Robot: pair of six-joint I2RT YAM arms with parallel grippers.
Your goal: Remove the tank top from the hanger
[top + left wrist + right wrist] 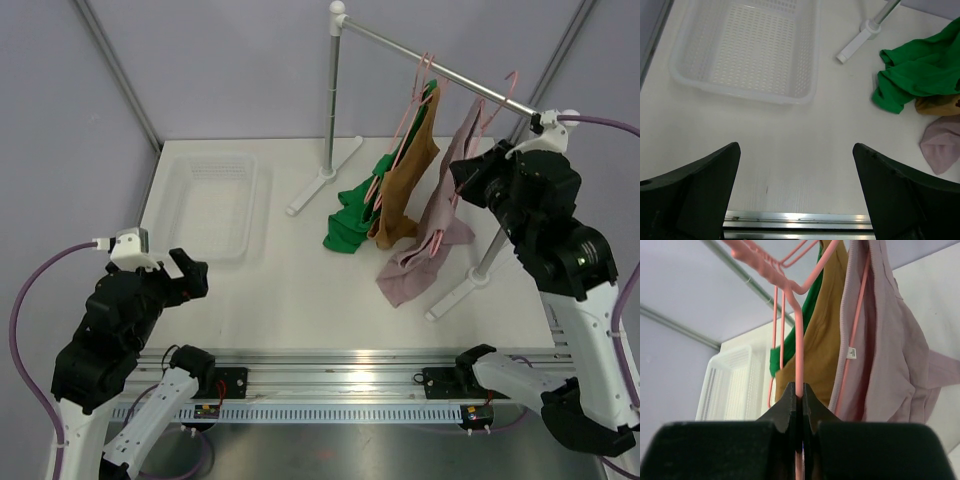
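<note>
The right claw is clamped on a pink hanger, moving it, beside the mauve tank top hanging right of centre, while the left claw waits open and empty.

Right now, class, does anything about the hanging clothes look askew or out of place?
Yes. The green top, brown top and pink top hang so low that their hems crumple on the table, the green one most bunched. The right gripper pinches a pink hanger.
</note>
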